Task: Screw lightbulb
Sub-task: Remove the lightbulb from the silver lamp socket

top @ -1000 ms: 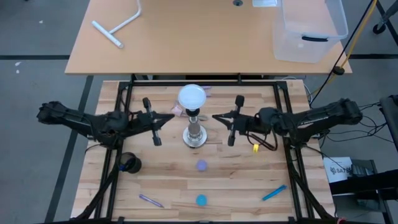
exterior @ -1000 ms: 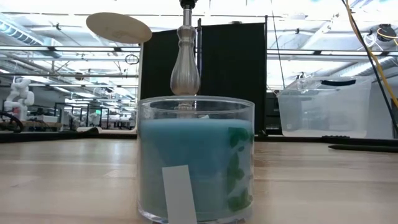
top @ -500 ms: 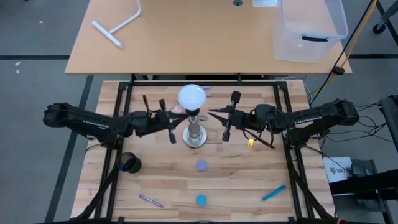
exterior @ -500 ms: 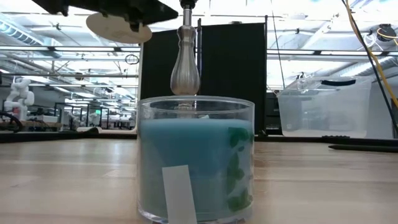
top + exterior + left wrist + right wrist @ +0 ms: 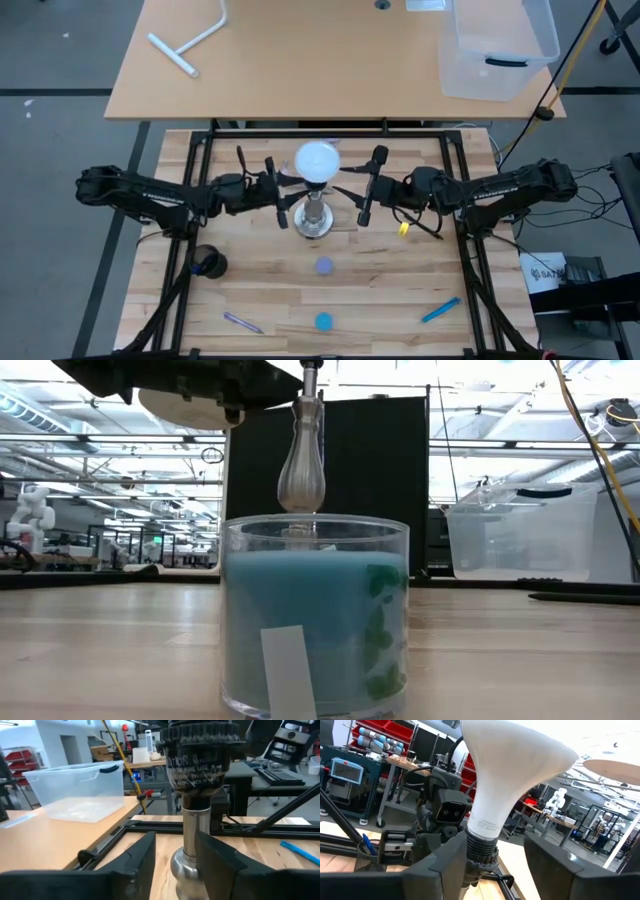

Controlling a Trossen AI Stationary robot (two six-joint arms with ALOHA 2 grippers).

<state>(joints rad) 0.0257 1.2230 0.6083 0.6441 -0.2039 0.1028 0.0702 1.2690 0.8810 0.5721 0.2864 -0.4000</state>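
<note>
Pale wooden planks make up the surface [image 5: 380, 290], framed by black rails, with a tan desk [image 5: 300, 60] beyond it carrying a clear plastic bin [image 5: 495, 45]; both dark arms reach inward from the sides toward the middle of the surface; close to the low camera stands a glass jar of blue candle [image 5: 315, 615]; at the centre rises the silvery socket stand [image 5: 313, 215], its round base on the planks and its black top seen close in the left wrist view; the lightbulb [image 5: 317, 160] sits in that top, white globe uppermost, its greyish threaded neck just above the socket; the left claw [image 5: 278, 188] has its fingers [image 5: 215, 857] apart on either side of the stand's post, under the black top; the right claw [image 5: 367, 186] has its fingers apart just short of the bulb's neck, at the other side; smaller things lie nearer the front edge: a blue pen [image 5: 440, 310], a blue cap [image 5: 323, 321] and a purple cap [image 5: 324, 266].
</note>
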